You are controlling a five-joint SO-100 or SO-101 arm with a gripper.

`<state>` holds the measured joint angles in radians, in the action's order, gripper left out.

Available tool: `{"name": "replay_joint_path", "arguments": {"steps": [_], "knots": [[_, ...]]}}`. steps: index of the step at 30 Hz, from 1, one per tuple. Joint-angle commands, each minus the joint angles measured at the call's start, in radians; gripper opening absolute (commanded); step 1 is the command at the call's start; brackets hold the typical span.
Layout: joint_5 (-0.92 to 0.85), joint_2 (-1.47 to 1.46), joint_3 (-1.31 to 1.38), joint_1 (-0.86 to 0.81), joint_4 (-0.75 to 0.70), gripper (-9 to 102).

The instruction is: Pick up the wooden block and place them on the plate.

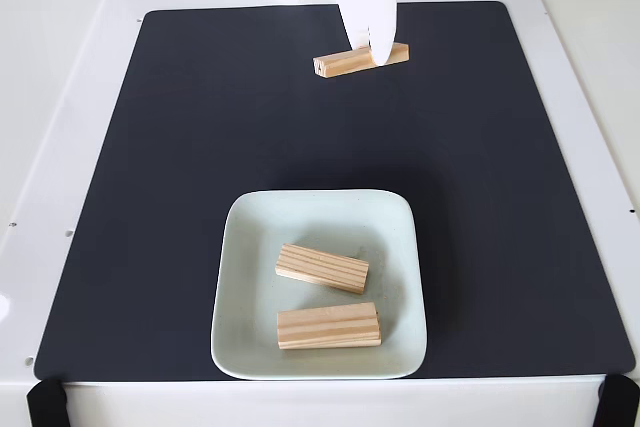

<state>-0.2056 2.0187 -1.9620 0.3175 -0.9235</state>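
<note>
- A wooden block (pixel 352 61) of pale layered wood with lengthwise stripes is held above the black mat (pixel 180 167) near its far edge in the fixed view, its left end showing a cut face, tilted slightly so the right end sits farther back.
- The white gripper (pixel 372 50) comes down from the top edge, its jaws clamped on that block near the middle.
- The plate (pixel 240 287) — pale mint-white, square with rounded corners and a raised rim — sits at the mat's near edge.
- Two more blocks rest on it: one (pixel 322 268) angled near the centre, another (pixel 328 327) just below it, apart.
- The mat covers a white counter (pixel 60 97).
</note>
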Motion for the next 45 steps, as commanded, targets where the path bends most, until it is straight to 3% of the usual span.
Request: {"name": "replay_joint_path", "arguments": {"steps": [1, 12, 21, 31, 45], "knots": [[0.017, 0.034, 0.023, -0.015, 0.104, -1], [0.215, -0.46, 0.652, -0.109, 0.127, -1], [0.232, -0.89, 1.06, -0.152, 0.129, -1], [0.232, -1.111, 1.197, -0.144, 0.14, -1], [0.232, -1.117, 1.204, -0.121, 0.127, 0]]}}
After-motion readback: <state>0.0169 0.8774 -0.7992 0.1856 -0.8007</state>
